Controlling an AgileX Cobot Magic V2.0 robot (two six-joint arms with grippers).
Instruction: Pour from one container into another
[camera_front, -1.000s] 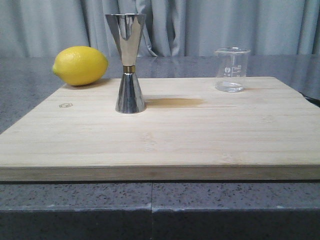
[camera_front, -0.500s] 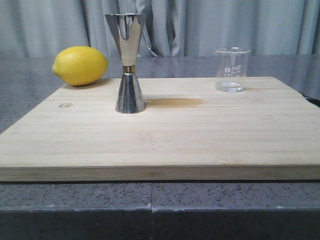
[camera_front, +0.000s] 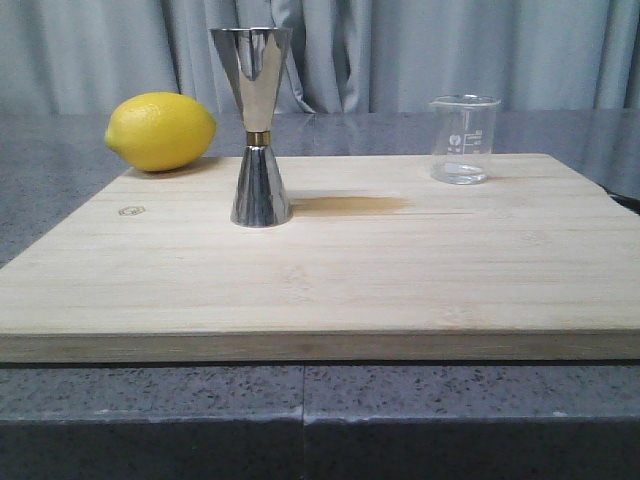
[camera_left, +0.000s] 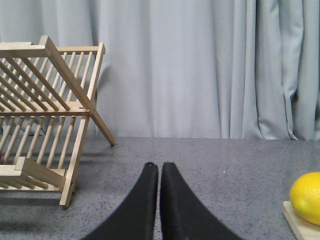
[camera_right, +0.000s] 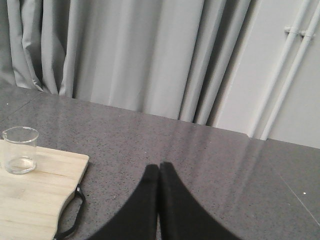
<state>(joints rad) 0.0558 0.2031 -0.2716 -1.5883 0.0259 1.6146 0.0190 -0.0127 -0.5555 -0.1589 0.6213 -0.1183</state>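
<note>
Glass beaker (camera_right: 20, 150) upright on board, well apart from closed, empty right end effector (camera_right: 159, 167), left end effector (camera_left: 159, 167) likewise

You can make out white printed scale marks on the glass beaker (camera_front: 463, 138), too small to read. The wooden cutting board (camera_front: 330, 270) carries a small stamped hexagon-like logo near its left edge, its lettering also illegible from here.

The light is soft and even, bright enough. The jigger (camera_front: 259, 125) throws a faint shadow to the right on the board (camera_front: 330, 270) and shows glare on its steel. The counter (camera_right: 210, 160) has a pale sheen. All views are slightly grainy.
</note>
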